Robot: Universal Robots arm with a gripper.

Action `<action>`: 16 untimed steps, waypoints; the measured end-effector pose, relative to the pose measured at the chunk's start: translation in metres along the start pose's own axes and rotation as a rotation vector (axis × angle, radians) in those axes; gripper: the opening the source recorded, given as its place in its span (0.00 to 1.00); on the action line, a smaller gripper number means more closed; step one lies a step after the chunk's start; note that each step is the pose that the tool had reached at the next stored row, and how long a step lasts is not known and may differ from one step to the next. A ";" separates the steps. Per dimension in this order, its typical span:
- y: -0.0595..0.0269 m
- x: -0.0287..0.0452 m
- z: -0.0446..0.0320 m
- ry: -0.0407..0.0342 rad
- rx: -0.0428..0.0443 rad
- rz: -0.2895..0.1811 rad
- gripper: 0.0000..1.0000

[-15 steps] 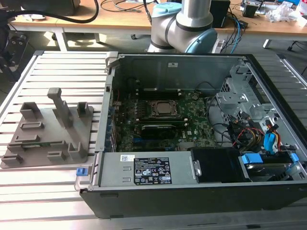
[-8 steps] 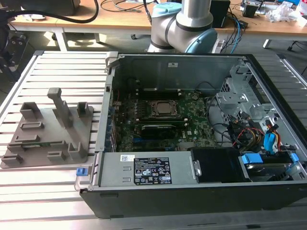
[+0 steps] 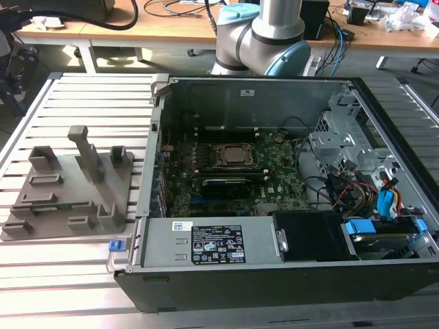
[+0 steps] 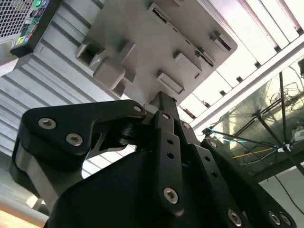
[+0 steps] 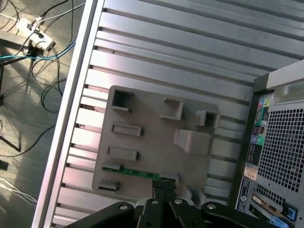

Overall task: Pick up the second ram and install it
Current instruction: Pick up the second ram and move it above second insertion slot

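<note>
The second ram (image 5: 134,172) is a narrow green stick lying in a slot of the grey plastic tray (image 5: 152,137). In the exterior view the ram (image 3: 60,205) shows as a thin green strip low in that tray (image 3: 68,199), at the exterior view's left of the computer case. My gripper (image 5: 162,186) hangs above the tray with its black fingers drawn together and nothing between them. In the first wrist view its tips sit over the tray's edge, beside one end of the ram. The second wrist view shows the gripper (image 4: 160,100) from behind, pointing at the tray (image 4: 142,42).
The open computer case (image 3: 274,274) holds the green motherboard (image 3: 226,171) and CPU socket (image 3: 232,156). The arm's base (image 3: 264,34) stands behind it. Tray and case rest on a slatted metal table (image 3: 82,96). Cables (image 5: 33,42) lie on the floor beyond the table edge.
</note>
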State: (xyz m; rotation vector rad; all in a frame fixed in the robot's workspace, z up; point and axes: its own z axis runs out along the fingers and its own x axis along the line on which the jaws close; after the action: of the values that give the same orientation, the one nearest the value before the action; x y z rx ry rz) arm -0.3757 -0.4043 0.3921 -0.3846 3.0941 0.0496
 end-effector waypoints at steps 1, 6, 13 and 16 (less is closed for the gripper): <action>0.0000 0.0000 0.0000 0.0006 -0.0005 -0.022 0.11; 0.0000 0.0000 0.0000 0.0056 -0.0052 -0.193 0.11; 0.0000 0.0000 0.0000 0.0097 -0.0091 -0.336 0.11; 0.0000 0.0000 0.0000 0.0125 -0.0118 -0.437 0.11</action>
State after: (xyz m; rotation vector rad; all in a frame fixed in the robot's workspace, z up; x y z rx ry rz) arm -0.3757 -0.4043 0.3921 -1.0490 2.9439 0.0564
